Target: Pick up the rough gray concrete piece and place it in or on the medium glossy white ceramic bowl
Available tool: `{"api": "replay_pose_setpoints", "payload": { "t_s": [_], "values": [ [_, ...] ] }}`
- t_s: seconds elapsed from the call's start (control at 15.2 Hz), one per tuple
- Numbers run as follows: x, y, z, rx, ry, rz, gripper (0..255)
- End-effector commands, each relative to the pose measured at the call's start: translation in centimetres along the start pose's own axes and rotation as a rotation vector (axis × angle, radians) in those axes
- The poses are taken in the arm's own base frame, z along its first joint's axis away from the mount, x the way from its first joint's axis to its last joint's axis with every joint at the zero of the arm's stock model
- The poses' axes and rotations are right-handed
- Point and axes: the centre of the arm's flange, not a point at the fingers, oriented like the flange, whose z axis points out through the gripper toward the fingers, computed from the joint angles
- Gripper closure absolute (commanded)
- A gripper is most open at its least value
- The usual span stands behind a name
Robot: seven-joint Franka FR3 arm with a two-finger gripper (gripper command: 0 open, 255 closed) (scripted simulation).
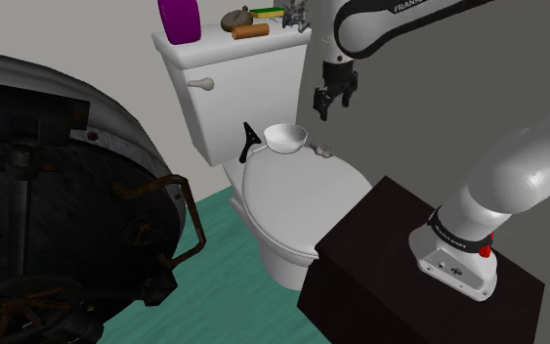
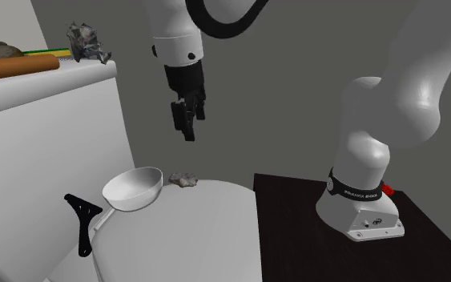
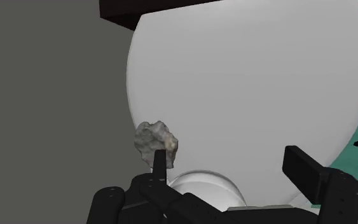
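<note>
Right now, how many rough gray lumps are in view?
2. One gray lump lies on the toilet lid beside the white bowl; a jagged lump sits on the tank. Others may be hidden.

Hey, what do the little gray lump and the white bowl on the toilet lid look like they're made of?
Gray lump: likely concrete or stone. It has a matte finish, mottled gray and tan patches, and a bumpy, irregular outline. White bowl: possibly glazed ceramic, though plastic can't be ruled out. It has a smooth, uniform white surface with a thin, even rim.
</note>
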Motion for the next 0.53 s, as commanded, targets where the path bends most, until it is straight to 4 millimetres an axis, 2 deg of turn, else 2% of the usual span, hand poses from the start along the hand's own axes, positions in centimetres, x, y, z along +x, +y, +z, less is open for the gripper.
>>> {"api": "replay_pose_setpoints", "payload": {
  "t_s": [0.0, 0.46],
  "values": [
    [1.8, -0.4, 2.2, -0.025, -0.014, 0.022, 0],
    [7.8, -1.1, 10.0, -0.113, -0.066, 0.097, 0]
  ]
}}
